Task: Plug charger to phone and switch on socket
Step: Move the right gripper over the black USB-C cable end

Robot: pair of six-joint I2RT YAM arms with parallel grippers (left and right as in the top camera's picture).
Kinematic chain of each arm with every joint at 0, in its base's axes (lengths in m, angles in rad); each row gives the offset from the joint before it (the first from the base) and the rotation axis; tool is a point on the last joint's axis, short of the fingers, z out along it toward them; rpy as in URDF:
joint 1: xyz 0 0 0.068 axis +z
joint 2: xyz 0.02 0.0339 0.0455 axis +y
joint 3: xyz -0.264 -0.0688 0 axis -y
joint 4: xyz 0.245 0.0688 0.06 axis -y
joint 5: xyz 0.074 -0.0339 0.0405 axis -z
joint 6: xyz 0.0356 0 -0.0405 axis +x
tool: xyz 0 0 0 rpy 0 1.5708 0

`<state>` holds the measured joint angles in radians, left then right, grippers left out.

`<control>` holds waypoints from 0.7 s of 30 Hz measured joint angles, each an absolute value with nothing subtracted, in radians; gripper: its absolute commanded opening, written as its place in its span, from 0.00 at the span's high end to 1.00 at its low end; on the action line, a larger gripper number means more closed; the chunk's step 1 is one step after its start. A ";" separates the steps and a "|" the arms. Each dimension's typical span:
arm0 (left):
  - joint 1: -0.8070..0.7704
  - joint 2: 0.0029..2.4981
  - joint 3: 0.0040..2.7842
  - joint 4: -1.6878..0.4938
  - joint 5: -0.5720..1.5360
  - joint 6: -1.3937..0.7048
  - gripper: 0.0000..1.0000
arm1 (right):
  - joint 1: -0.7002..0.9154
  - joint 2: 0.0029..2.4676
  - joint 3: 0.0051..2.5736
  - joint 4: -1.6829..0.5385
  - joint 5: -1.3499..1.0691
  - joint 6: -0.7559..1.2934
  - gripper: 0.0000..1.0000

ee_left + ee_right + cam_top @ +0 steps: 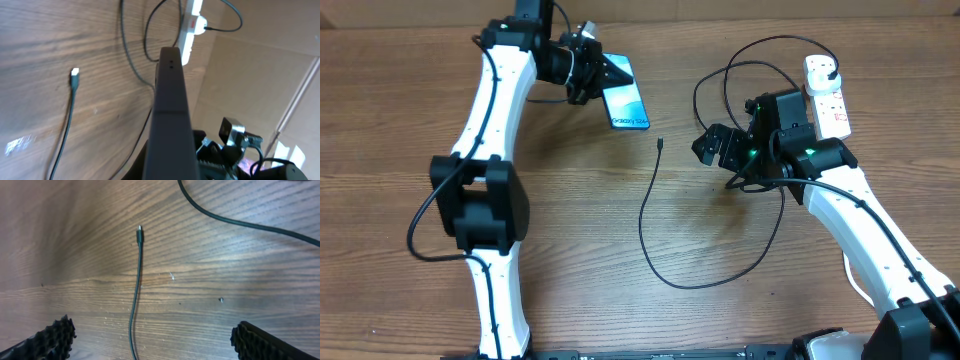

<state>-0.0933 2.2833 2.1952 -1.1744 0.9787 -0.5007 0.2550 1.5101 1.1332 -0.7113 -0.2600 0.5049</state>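
Observation:
My left gripper is shut on the phone at its upper end; the light blue screen faces up and its free end points down-right. In the left wrist view the phone shows edge-on as a dark bar that hides the fingers. The charger's connector tip lies on the wood just below the phone, and its black cable loops round to a plug in the white socket at back right. My right gripper is open, right of the tip, and in its own view the tip lies ahead of the fingers.
The cable's upper loops curl between my right gripper and the socket. The white right arm runs down to the front right, and the left arm runs down the left side. A cardboard wall stands beyond the table.

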 measured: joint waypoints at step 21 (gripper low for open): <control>0.240 2.199 2.195 -1.474 1.063 -0.365 0.96 | 0.351 1.596 1.239 -0.788 -0.254 0.470 0.23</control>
<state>0.2398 2.1990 2.1952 -1.4738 1.0626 -0.3653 0.3508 1.5959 1.2392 -0.7876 -0.2543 0.4698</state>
